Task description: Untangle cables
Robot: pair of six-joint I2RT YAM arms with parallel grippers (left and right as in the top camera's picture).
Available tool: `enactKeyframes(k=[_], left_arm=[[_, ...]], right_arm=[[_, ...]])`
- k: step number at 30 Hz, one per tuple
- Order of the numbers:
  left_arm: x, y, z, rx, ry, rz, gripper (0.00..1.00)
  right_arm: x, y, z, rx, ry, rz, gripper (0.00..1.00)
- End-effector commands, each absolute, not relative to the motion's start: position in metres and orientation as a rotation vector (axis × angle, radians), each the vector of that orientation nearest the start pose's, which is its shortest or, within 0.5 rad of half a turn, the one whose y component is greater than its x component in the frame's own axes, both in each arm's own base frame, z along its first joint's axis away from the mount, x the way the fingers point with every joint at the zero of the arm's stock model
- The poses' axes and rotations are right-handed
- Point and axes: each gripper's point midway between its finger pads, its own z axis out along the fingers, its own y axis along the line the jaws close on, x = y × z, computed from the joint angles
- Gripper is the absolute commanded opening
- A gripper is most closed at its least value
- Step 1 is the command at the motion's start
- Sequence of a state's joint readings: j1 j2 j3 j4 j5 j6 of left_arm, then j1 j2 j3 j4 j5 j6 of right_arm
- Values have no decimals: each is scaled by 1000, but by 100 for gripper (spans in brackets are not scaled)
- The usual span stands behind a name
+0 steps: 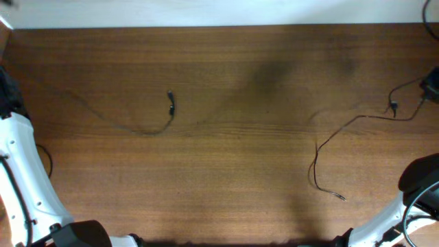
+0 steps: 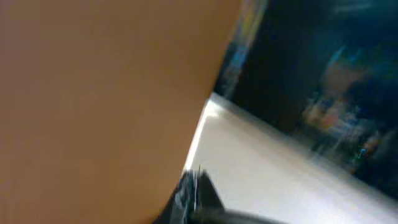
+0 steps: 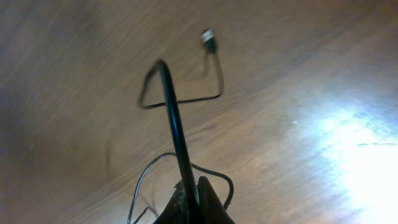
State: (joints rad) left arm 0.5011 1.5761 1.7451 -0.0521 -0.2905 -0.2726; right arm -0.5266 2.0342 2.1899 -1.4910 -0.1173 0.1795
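Two thin black cables lie apart on the wooden table (image 1: 226, 171). The left cable (image 1: 123, 125) ends in a black plug (image 1: 171, 101) and rises faintly toward the left edge. My left gripper (image 2: 196, 186) is shut, seemingly with a thin strand of that cable between its fingers, at the table's corner. The right cable (image 1: 329, 137) snakes to a silver tip (image 1: 341, 197). My right gripper (image 1: 431, 86) is shut on this cable (image 3: 174, 118) and holds it above the table. A silver-tipped plug (image 3: 208, 37) dangles beyond it.
The white wall strip (image 1: 206, 12) runs along the far table edge. White arm links sit at the lower left (image 1: 20, 178) and lower right (image 1: 384, 226). A white panel (image 2: 280, 180) shows beside a brown surface in the left wrist view.
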Motion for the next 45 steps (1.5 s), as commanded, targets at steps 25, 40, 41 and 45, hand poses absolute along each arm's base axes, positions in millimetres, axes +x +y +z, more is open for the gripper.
enactKeyframes(k=[25, 40, 41, 45], left_arm=[[449, 360, 225, -661, 2143, 754, 99], [453, 236, 208, -584, 2370, 153, 93], [457, 216, 222, -526, 2347, 75, 93], [468, 160, 263, -394, 2268, -123, 95]], right_arm=[[401, -126, 207, 704, 2839, 145, 4], [417, -48, 207, 385, 2907, 216, 4], [418, -33, 207, 333, 2916, 222, 4], [421, 65, 214, 48, 2907, 461, 4]])
